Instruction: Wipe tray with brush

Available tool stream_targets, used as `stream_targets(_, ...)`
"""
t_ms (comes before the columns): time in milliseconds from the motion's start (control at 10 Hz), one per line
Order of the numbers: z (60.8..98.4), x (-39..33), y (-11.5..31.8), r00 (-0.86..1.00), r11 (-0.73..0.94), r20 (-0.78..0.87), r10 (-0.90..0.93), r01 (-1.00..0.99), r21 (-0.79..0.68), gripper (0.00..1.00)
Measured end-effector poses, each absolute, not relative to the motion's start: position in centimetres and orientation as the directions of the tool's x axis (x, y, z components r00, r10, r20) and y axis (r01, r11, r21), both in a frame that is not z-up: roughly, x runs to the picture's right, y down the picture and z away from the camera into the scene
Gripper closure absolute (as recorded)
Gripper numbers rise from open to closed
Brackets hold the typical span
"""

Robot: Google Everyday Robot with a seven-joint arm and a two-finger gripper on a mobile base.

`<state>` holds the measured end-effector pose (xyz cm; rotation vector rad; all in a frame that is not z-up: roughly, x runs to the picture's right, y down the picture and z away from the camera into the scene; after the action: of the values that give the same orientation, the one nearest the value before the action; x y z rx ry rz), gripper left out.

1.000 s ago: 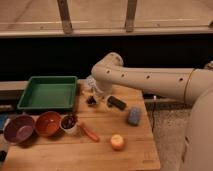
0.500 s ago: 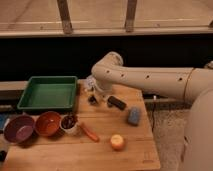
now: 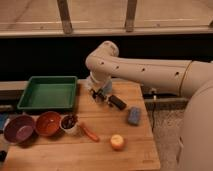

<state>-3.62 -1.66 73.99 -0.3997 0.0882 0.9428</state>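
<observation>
Gripper (image 3: 98, 93): well above the wooden table (image 3: 65, 156), at the end of the pale arm (image 3: 145, 75).
Grip: closed.
Brush (image 3: 103, 97): not clearly visible; held or lying loose, unclear.
Tray (image 3: 48, 93): green, at the table's back left, just left of the gripper.
Black block (image 3: 118, 102): just right of the gripper.
Change: the gripper has risen and shifted from where it was half a second ago; tray and block have not moved.
</observation>
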Motion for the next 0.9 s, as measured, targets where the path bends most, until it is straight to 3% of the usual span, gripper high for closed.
stream_targets(900, 73.5, -10.5, -10.5, 0.694, 0.647, -0.142, 0.706, -0.714, -0.269, 1.00)
